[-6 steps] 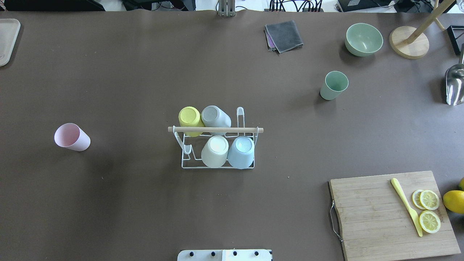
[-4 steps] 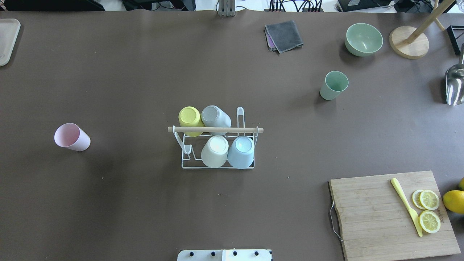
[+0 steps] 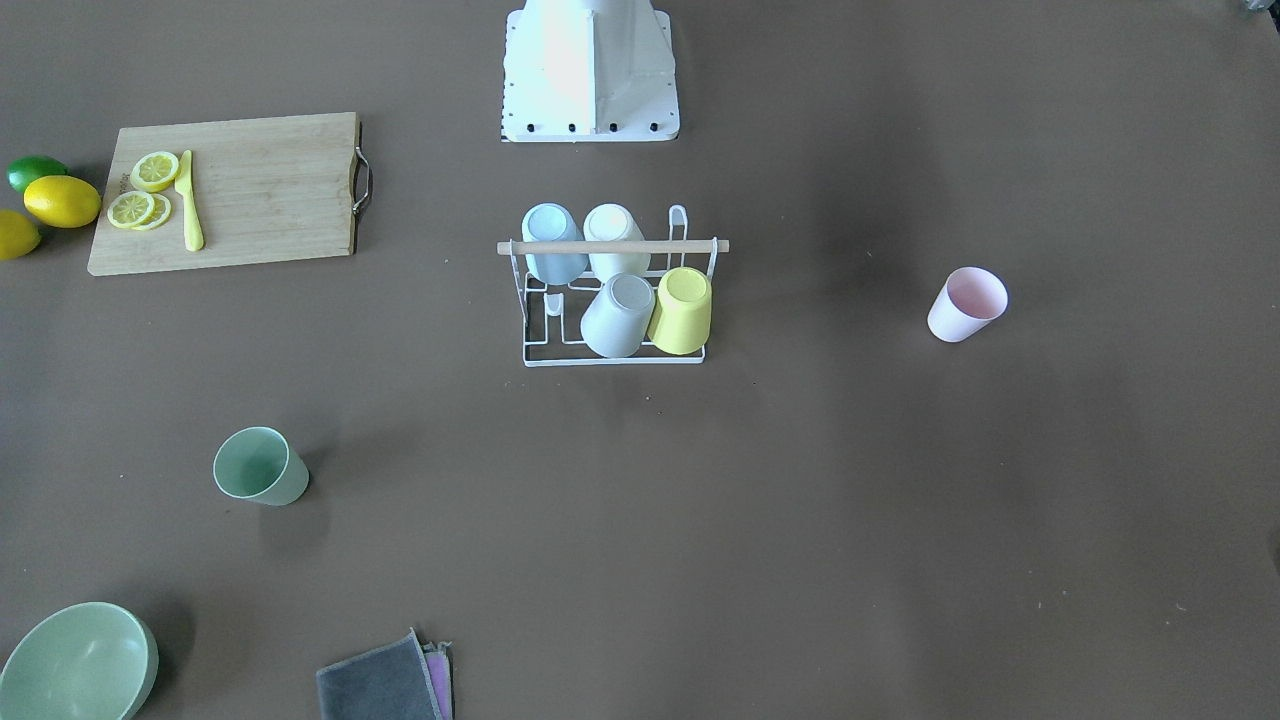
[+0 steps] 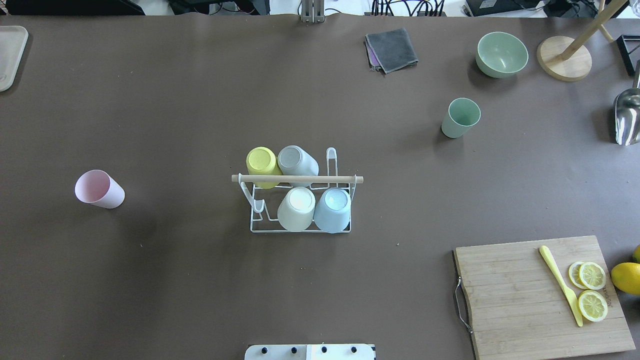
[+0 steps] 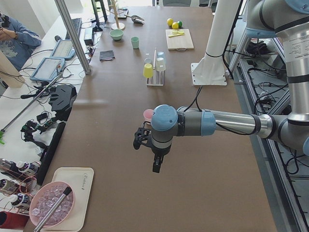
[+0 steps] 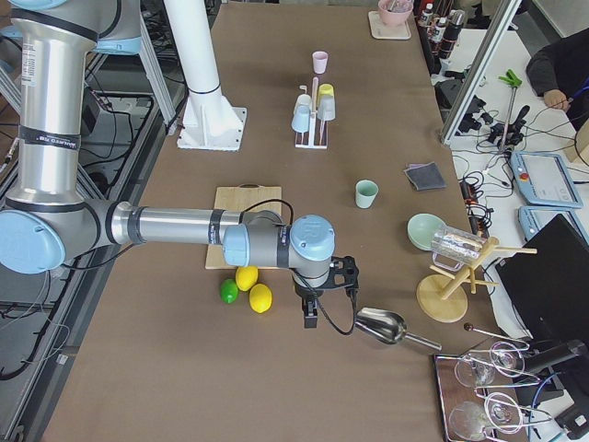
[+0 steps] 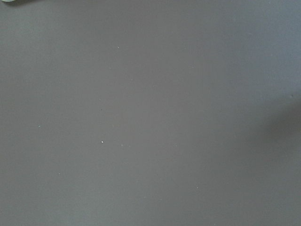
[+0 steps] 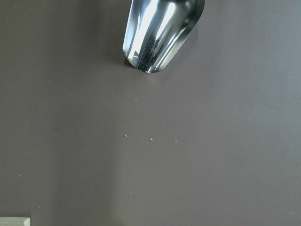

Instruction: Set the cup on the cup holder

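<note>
The cup holder (image 4: pixel 300 178) stands mid-table in front of the robot's base. I count four cups upside down on its prongs. A yellow cup (image 4: pixel 262 161) and a grey cup (image 4: pixel 296 159) sit in the far row. A cream cup (image 4: pixel 296 207) and a pale blue cup (image 4: pixel 333 206) sit in the near row. Two prongs are bare, one at the far right and one at the near left.

Two more cups stand mouth-up on the table, well apart from the rack. The pink cup (image 4: pixel 98 189) is out on the robot's left. The green cup (image 4: pixel 460 118) is further back on its right.

The left gripper (image 5: pixel 155 166) hangs over bare table near the pink cup, pointing down. The right gripper (image 6: pixel 310 318) hangs at the other end, just beside one metal scoop (image 8: pixel 160 33). Both show only from the table ends (too small to judge), so I cannot tell whether either pincer is wide or closed.

On the right there is one cutting board (image 4: pixel 525 300) carrying one yellow knife (image 4: pixel 560 285) and three lemon slices (image 4: pixel 592 305). Beside it lie two whole lemons (image 3: pixel 62 200) and one lime (image 3: pixel 35 172). Along the far edge sit one green bowl (image 4: pixel 501 54) and one stack of folded cloths (image 4: pixel 391 49).
</note>
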Controlling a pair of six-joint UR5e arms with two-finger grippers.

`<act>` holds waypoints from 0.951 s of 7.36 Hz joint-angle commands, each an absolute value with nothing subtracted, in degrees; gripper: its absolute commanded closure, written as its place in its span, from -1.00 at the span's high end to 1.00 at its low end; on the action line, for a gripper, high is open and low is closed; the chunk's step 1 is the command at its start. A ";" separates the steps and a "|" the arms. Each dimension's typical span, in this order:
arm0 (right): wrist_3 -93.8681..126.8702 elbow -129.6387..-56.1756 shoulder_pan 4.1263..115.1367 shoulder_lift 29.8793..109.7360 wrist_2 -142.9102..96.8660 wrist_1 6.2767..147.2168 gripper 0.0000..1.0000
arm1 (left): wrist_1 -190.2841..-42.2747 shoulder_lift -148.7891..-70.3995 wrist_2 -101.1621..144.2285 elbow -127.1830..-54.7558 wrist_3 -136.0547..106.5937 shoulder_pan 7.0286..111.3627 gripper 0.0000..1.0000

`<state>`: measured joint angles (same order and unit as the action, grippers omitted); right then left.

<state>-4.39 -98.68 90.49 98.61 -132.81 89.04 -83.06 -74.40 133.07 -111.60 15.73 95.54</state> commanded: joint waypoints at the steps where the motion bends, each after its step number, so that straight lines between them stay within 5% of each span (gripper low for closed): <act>1: -4.39 -98.61 90.53 98.61 -132.80 89.03 1.00 | -83.06 -74.62 133.07 -111.62 15.73 95.54 0.97; 7: -4.22 -98.17 90.44 98.53 -132.63 88.95 1.00 | -83.06 -77.51 132.98 -111.09 15.73 95.10 0.97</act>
